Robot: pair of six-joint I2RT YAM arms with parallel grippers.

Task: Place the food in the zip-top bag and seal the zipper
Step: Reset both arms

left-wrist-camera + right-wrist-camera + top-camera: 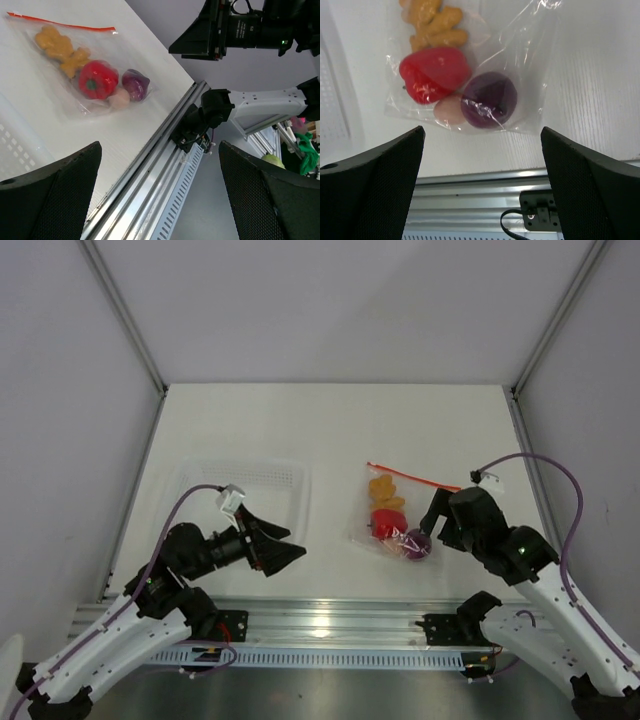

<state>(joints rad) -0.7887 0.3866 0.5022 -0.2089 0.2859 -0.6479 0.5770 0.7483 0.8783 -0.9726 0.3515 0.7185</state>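
The zip-top bag (400, 512) lies flat on the white table, right of centre, with its red-orange zipper (412, 476) along the far edge. All the food sits inside it: a lumpy orange-yellow piece (385, 490), a red pepper (384, 523) and a round purple piece (419, 545), with a pale pink bit (449, 110) beside them. My right gripper (437, 523) hovers open just right of the bag's near corner, holding nothing; the purple piece (489, 99) shows ahead of its fingers. My left gripper (288, 544) stands open and empty over the tray's near right corner, well left of the bag (80, 65).
A rigid clear tray (300, 490) with a dotted base stands at the left. An aluminium rail (320, 620) runs along the near table edge, carrying both arm bases. Grey enclosure walls stand on the left, right and far sides.
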